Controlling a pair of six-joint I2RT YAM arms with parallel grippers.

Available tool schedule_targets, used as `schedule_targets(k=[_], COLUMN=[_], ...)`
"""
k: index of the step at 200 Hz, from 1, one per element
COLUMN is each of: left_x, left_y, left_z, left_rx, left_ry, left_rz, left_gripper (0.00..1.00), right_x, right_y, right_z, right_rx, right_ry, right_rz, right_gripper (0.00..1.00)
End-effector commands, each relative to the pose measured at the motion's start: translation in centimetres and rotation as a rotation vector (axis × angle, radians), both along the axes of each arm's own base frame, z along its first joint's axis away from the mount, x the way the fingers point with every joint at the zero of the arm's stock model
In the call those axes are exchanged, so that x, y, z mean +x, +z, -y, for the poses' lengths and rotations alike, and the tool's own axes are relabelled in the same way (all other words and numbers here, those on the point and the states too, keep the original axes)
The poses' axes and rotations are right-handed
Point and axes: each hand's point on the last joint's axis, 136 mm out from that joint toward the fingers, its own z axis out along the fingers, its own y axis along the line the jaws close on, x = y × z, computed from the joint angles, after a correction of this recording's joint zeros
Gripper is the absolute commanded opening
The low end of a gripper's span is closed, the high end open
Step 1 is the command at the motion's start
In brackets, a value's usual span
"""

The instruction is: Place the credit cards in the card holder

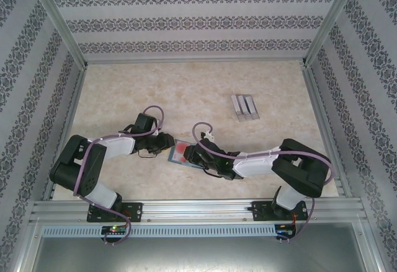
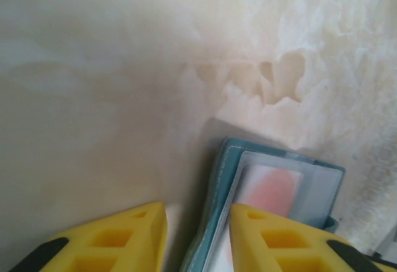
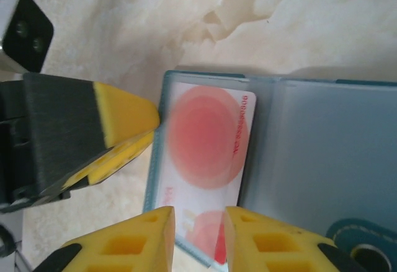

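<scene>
The teal card holder lies open on the table between my two arms. A white credit card with red circles sits under the clear pocket of its left leaf, and its near end sticks out. My right gripper hovers over that end, open, its fingers apart from the card. My left gripper stands open at the holder's left edge, which runs up between the fingers close to the right one. The red card shows through the pocket. The holder's snap button is at the lower right.
A clear three-slot stand lies on the marble table at the back right. Patterned walls and metal rails close in the table. The left gripper's fingers sit just left of the holder in the right wrist view.
</scene>
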Motion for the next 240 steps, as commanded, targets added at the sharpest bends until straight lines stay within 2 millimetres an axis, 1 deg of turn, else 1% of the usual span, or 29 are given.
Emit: schedule_targets(k=[1, 18, 36, 45, 59, 76, 87, 115, 127, 150, 176, 192, 225, 240], left_x=[-1.0, -0.3, 0.4, 0.8, 1.4, 2.1, 2.4, 2.6, 2.4, 2.3, 2.0, 2.0, 2.0, 1.9], left_y=[-1.2, -0.2, 0.7, 0.7, 0.8, 0.9, 1.3, 2.0, 2.0, 1.7, 1.1, 0.9, 0.8, 0.6], left_z=[-3.5, -4.0, -4.1, -4.2, -4.1, -3.3, -2.8, -2.6, -2.8, -3.4, -3.6, -3.9, -4.2, -4.4], left_rx=[0.203, 0.222, 0.231, 0.24, 0.241, 0.218, 0.204, 0.184, 0.194, 0.227, 0.235, 0.256, 0.27, 0.278], left_ry=[0.033, 0.057, 0.069, 0.068, 0.058, 0.004, -0.033, -0.031, -0.034, -0.024, -0.024, -0.014, -0.003, -0.001], left_rz=[-0.037, 0.013, 0.063, 0.083, 0.128, 0.205, 0.263, 0.356, 0.368, 0.362, 0.342, 0.326, 0.32, 0.311], left_gripper=[0.35, 0.37, 0.4, 0.4, 0.41, 0.43, 0.45, 0.47, 0.47, 0.47, 0.47, 0.47, 0.47, 0.46], right_x=[-0.7, -1.0, -1.5, -1.6, -2.0, -2.4, -2.5, -2.8, -2.9, -3.0, -2.9, -2.8, -2.9, -3.0], right_y=[-0.1, 0.1, -0.2, -0.3, -0.6, -0.8, -0.9, -1.7, -1.9, -1.7, -2.0, -2.2, -2.6, -2.7], right_z=[1.6, 2.2, 3.2, 3.6, 4.2, 4.8, 4.8, 4.9, 4.6, 3.6, 3.1, 3.0, 3.1, 3.4], right_rx=[-0.05, -0.063, -0.088, -0.101, -0.147, -0.198, -0.194, -0.202, -0.189, -0.196, -0.21, -0.219, -0.226, -0.239], right_ry=[-0.003, -0.005, -0.022, -0.031, -0.042, -0.05, -0.052, -0.064, -0.066, -0.039, -0.033, -0.031, -0.043, -0.055], right_rz=[0.003, 0.0, -0.023, -0.036, -0.043, -0.043, -0.047, -0.064, -0.071, -0.06, -0.068, -0.073, -0.086, -0.089], right_gripper=[0.3, 0.32, 0.35, 0.38, 0.44, 0.46, 0.46, 0.45, 0.44, 0.39, 0.38, 0.41, 0.41, 0.46])
